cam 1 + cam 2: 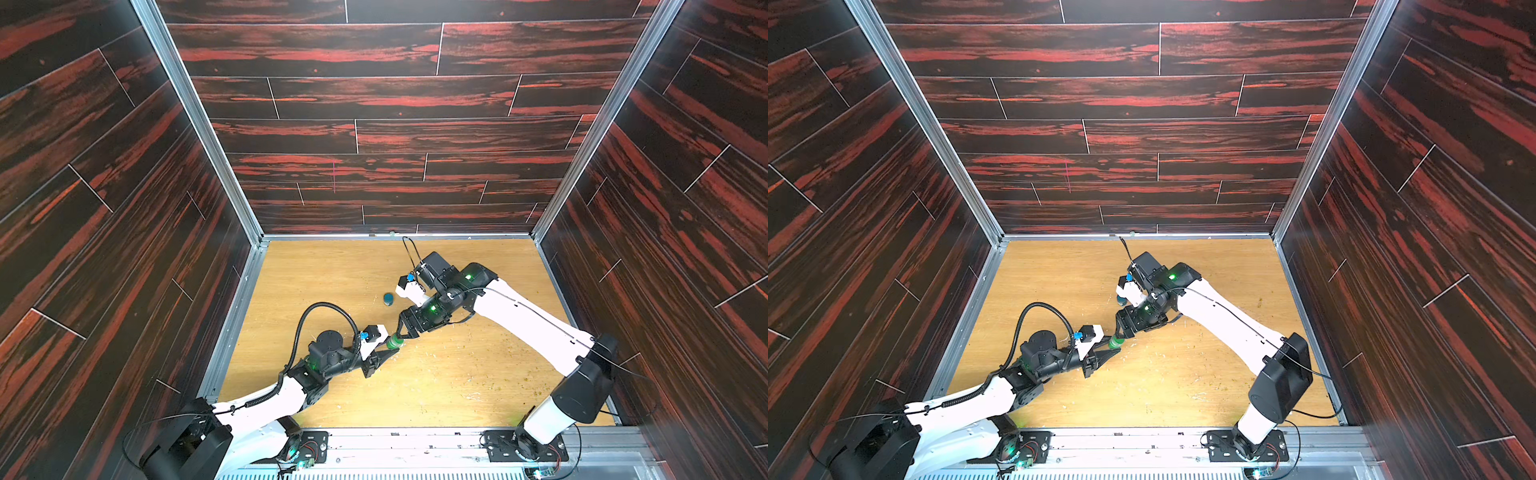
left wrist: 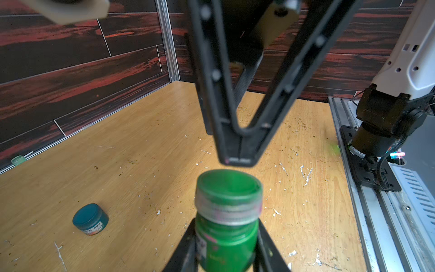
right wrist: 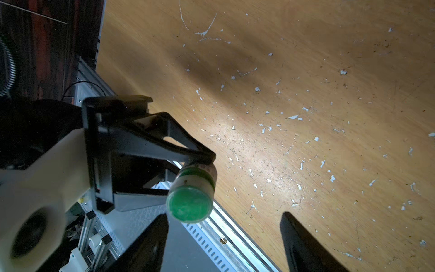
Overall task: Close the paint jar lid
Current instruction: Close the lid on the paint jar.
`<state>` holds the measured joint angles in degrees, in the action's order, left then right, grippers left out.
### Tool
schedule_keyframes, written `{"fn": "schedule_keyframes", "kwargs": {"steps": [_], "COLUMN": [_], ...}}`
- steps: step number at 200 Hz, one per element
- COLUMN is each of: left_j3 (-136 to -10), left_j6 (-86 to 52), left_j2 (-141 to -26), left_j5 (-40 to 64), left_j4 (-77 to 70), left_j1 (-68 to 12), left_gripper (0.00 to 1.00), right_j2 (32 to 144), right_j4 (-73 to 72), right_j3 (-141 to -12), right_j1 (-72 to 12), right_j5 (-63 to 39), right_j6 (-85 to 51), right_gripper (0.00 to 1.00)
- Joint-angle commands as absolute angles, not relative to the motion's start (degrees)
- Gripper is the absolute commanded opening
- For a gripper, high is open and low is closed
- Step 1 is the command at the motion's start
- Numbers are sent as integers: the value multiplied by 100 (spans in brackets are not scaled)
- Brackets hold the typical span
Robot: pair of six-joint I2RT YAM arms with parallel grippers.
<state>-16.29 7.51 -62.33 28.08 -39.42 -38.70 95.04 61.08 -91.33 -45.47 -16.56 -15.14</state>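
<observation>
The left gripper [image 2: 226,233] has its black fingers [image 2: 182,255] pressed against both sides of a small green plastic paint jar [image 2: 227,249]. They are clamped on the glossy cylindrical body below the neck, and the capped end sticks out past their tips. The right gripper [image 3: 224,215] stands with its black fingers [image 3: 303,247] well apart, touching nothing. The jar's capped end lies just beyond their tips, nearer one finger than the other.

The round, translucent whitish lid [image 3: 189,203] sits on the jar's mouth. Green shows through its flat top, and its skirt carries faint pink marks — whether it is screwed fully down I cannot tell.

Beneath the fingers is a light wooden tabletop [image 2: 141,164], scratched and flecked with white chips. Off to one side of the left fingers, well apart from them, a squat round teal jar [image 2: 90,219] with a dark lid stands on the wood.
</observation>
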Motion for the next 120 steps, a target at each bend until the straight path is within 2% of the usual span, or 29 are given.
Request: {"fn": "schedule_keyframes", "kwargs": {"steps": [1, 82, 120], "left_j3": [-1731, -1723, -1723], "left_j6": [756, 774, 764], "left_j2": [-6170, -6100, -6134], "left_j5": [2838, 2804, 2797], "left_j4": [-4087, -4043, -4052], "left_j1": [-3893, -3894, -3894], "left_gripper": [26, 26, 26], "right_j2": [9730, 9879, 9499], "right_j4": [5996, 5917, 5806], "right_j3": [-9121, -9025, -9332], "right_j1": [-4549, -4561, -4545], "right_j5": [-1798, -1867, -1836], "right_j6": [-1588, -1608, -1616], "right_gripper": [78, 78, 78]}}
